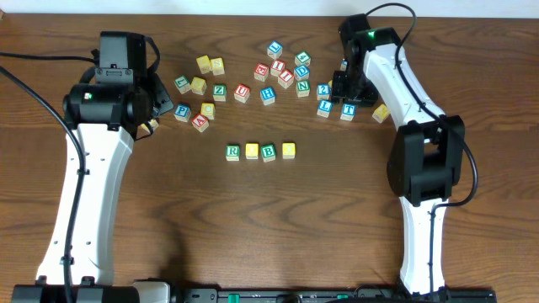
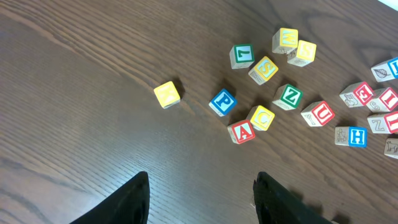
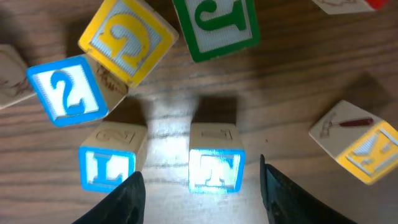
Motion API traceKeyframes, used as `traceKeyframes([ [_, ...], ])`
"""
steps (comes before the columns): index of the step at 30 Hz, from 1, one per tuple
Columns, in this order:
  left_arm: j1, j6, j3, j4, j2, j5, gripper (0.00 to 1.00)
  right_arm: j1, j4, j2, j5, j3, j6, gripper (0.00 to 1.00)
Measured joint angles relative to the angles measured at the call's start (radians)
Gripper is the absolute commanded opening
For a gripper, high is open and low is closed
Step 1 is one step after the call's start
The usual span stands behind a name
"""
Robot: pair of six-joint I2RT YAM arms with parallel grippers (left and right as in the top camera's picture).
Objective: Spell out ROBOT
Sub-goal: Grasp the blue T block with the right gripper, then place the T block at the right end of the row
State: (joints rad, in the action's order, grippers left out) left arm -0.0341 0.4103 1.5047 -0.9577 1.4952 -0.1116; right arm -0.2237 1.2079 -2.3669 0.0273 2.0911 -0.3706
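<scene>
A row of blocks lies mid-table: green R (image 1: pixel 233 152), a yellow block (image 1: pixel 252 151), green B (image 1: pixel 269 152) and a yellow block (image 1: pixel 289 151). The blue T block (image 1: pixel 348 110) sits at the right of the loose pile, next to a blue L block (image 1: pixel 324 108). My right gripper (image 1: pixel 345 96) hovers over it, open. In the right wrist view the T block (image 3: pixel 215 167) lies between the open fingers (image 3: pixel 202 199), untouched, with the L block (image 3: pixel 107 168) to its left. My left gripper (image 1: pixel 153 108) is open and empty (image 2: pixel 202 199) over bare table.
Loose blocks lie across the back of the table. Near the left gripper are a yellow block (image 2: pixel 166 94), blue P (image 2: pixel 222 102), red A (image 2: pixel 241 131) and yellow C (image 2: pixel 262 117). Near the T are a blue 2 (image 3: pixel 67 90), yellow G (image 3: pixel 127 38), green J (image 3: pixel 217 22) and a yellow K block (image 3: pixel 360 146).
</scene>
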Motion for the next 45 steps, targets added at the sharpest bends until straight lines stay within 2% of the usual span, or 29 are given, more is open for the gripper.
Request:
traceKeyframes([
  [4,0.0,0.0,0.0,0.0,0.0,0.0,0.53,0.0,-0.076,0.001,0.006,-0.09,-0.011,0.42],
  [7,0.0,0.0,0.0,0.0,0.0,0.0,0.53,0.0,-0.114,0.001,0.007,-0.146,-0.018,0.38],
  [9,0.0,0.0,0.0,0.0,0.0,0.0,0.53,0.0,-0.128,0.001,0.007,-0.151,-0.018,0.31],
  [13,0.0,0.0,0.0,0.0,0.0,0.0,0.53,0.0,-0.142,0.002,0.007,-0.151,-0.023,0.31],
  [17,0.0,0.0,0.0,0.0,0.0,0.0,0.53,0.0,-0.105,0.012,-0.028,-0.151,-0.019,0.19],
  [22,0.0,0.0,0.0,0.001,0.0,0.0,0.53,-0.025,-0.062,0.066,-0.11,-0.151,0.014,0.19],
  [28,0.0,0.0,0.0,0.001,0.0,0.0,0.53,-0.175,0.02,0.068,-0.117,-0.158,0.026,0.18],
  [33,0.0,0.0,0.0,0.001,0.0,0.0,0.53,-0.261,0.005,0.068,-0.048,-0.246,-0.058,0.2],
  [35,0.0,0.0,0.0,0.001,0.0,0.0,0.53,-0.274,-0.027,0.077,-0.035,-0.28,-0.085,0.23],
  [38,0.0,0.0,0.0,0.001,0.0,0.0,0.53,-0.274,-0.043,0.084,-0.032,-0.295,-0.107,0.36],
  [45,0.0,0.0,0.0,0.001,0.0,0.0,0.53,-0.274,-0.008,0.084,-0.041,-0.274,-0.116,0.39],
])
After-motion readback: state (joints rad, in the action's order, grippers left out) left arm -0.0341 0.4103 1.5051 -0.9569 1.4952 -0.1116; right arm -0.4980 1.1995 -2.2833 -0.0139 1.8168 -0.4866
